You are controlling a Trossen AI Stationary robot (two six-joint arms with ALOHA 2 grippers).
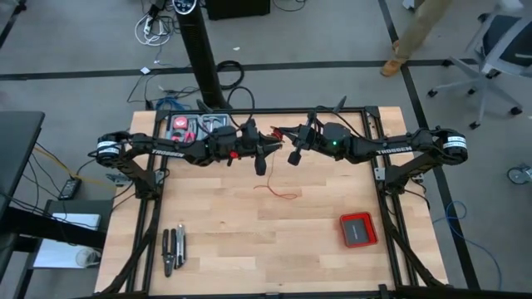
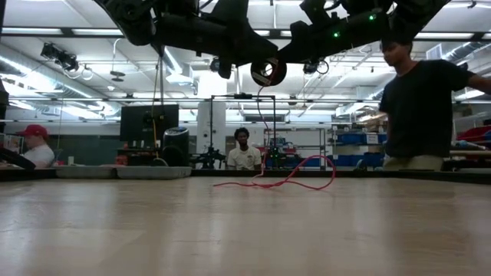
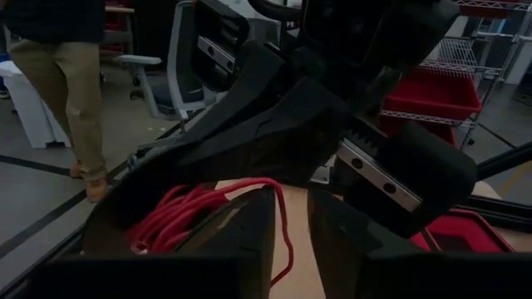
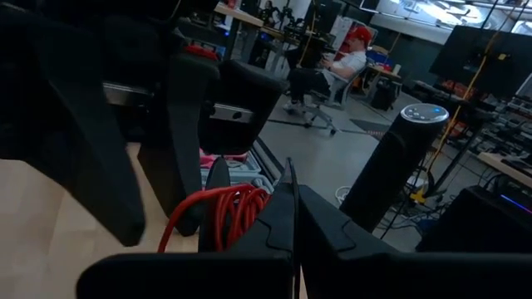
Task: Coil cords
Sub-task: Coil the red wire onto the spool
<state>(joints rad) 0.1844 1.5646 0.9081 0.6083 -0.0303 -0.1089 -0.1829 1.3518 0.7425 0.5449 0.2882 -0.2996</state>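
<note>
Red wire (image 1: pixel 277 193) trails in loose loops on the wooden table (image 1: pixel 249 241), well apart from the red box (image 1: pixel 358 229). Its upper end rises to a red coil (image 4: pixel 229 212) held above the table in the right gripper's (image 1: pixel 294 155) closed fingers. Just beside it, the left gripper (image 1: pixel 260 162) stands narrowly parted against the coil.

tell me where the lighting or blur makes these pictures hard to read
Low view: bright ceiling lights behind leave both dark arms as silhouettes, though the thin red wire on the pale wooden table reads clearly. Left wrist view: the near dark fingers are soft and underlit. Right wrist view: the coiled red wire is sharp, the near fingers nearly black. High view: evenly lit.
</note>
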